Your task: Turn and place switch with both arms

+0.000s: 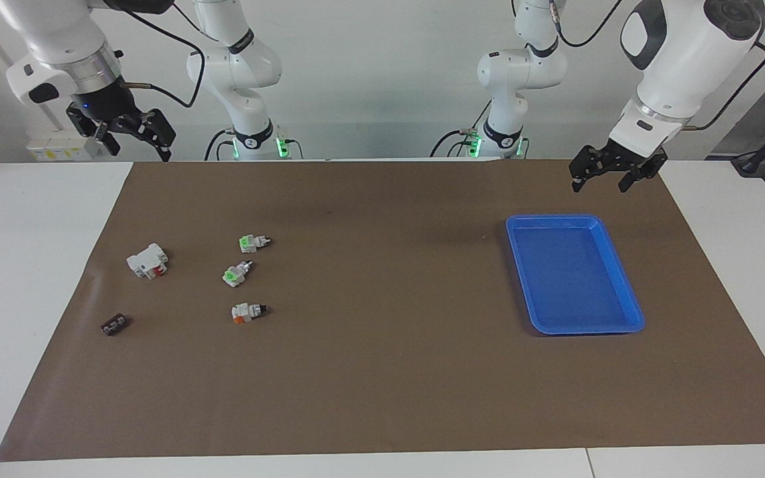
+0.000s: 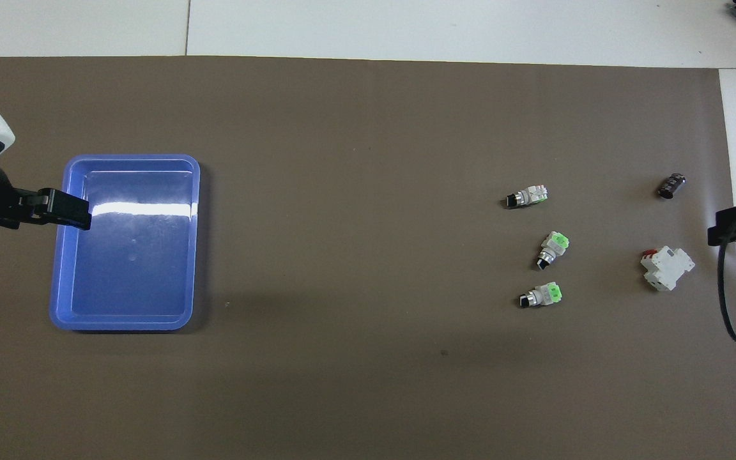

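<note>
Orange-ended switch [image 1: 248,311] lies on brown mat [image 1: 382,372], farthest from the robots of three; both grippers [image 1: 129,136] [image 1: 603,178] hang open, raised.

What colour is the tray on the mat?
The tray is plain blue and holds nothing; the facing view shows it best.

The switch [image 1: 248,311] [image 2: 527,196] was small and white, with an orange end and a black knob tip. It lay on its side on the brown tabletop, left of centre in the facing view and right of centre in the overhead view. In the facing view its knob pointed toward the frame's right and its orange end sat at lower left.
</note>
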Motion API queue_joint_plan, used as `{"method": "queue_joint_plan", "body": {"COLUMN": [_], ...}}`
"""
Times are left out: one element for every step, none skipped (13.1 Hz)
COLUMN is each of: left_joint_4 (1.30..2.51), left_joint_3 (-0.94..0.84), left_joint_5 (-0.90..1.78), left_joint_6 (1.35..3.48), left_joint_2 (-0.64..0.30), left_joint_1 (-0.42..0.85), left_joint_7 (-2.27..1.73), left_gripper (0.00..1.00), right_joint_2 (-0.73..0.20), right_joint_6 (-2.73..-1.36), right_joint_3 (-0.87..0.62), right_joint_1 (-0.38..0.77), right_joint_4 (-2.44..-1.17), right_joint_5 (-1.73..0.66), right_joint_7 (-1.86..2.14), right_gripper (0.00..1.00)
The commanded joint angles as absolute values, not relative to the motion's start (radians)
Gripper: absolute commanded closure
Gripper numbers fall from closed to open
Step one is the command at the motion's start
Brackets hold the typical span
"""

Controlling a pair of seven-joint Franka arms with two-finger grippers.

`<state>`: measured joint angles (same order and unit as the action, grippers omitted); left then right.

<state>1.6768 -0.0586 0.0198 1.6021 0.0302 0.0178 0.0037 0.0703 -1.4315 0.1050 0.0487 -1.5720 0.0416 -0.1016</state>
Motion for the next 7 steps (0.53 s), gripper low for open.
{"method": "queue_joint_plan", "body": {"left_joint_4": [1.689,1.690,1.690,1.690,1.689,1.690,1.689], "left_joint_3": [-0.054,-0.054,-0.054,-0.054,-0.054,-0.054,-0.054], "left_joint_5": [0.002,0.002,0.002,0.002,0.002,0.002,0.002], "left_joint_6": [1.591,1.591,1.591,1.591,1.591,1.591,1.591], "left_joint_2": [0.052,0.052,0.052,0.052,0.052,0.052,0.052], "left_joint_1": [0.018,0.018,0.018,0.018,0.018,0.018,0.018], "left_joint_7": [0.008,0.008,0.008,0.008,0.008,0.008,0.008], "left_gripper": [0.00,0.00,0.00,0.00,0.00,0.00,0.00], "right_joint_2": [0.067,0.067,0.069,0.071,0.077,0.080,0.080], "right_joint_6": [-1.434,-1.439,-1.439,-1.442,-1.445,-1.462,-1.482], "right_joint_3": [0.112,0.112,0.113,0.112,0.113,0.114,0.114], "right_joint_1": [0.054,0.054,0.054,0.054,0.049,0.048,0.051], "right_joint_4": [-1.562,-1.563,-1.565,-1.574,-1.584,-1.589,-1.592], "right_joint_5": [0.034,0.034,0.034,0.034,0.032,0.032,0.034], "right_joint_7": [-0.103,-0.104,-0.107,-0.110,-0.118,-0.130,-0.143], "right_gripper": [0.00,0.00,0.00,0.00,0.00,0.00,0.00]}}
